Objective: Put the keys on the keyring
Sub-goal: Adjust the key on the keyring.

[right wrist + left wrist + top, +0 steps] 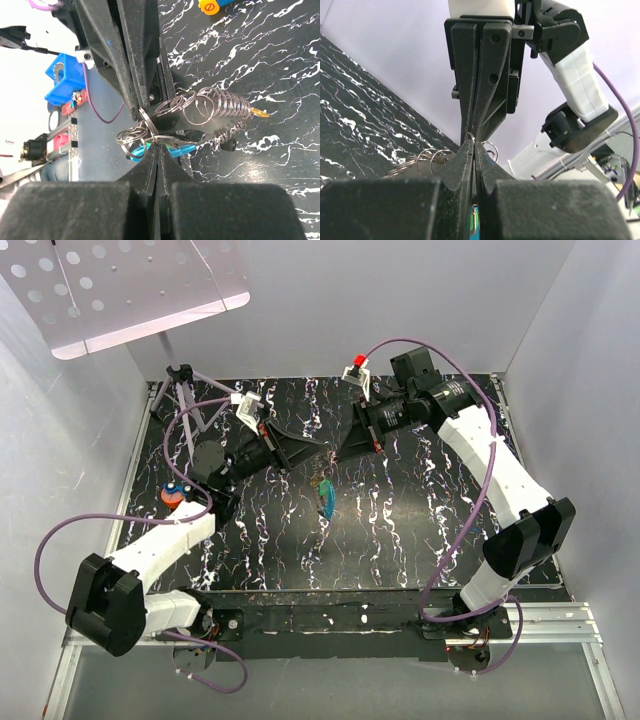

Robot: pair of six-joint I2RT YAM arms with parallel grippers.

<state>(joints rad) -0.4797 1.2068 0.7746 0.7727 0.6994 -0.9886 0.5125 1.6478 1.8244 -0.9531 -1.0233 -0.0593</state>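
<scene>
Pinching the keyring point(148, 121) at its rim, your left hand point(473, 145) and right hand point(157, 152) are clamped; expect stiff, slippery wire, light dangling keys point(327, 502).

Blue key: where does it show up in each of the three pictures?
Top external: the blue key hangs at picture centre.
Left wrist: only a sliver, bottom edge, middle.
Right wrist: left of centre, slightly low.
Shared landmark: the black marbled table, seen in all three.
</scene>
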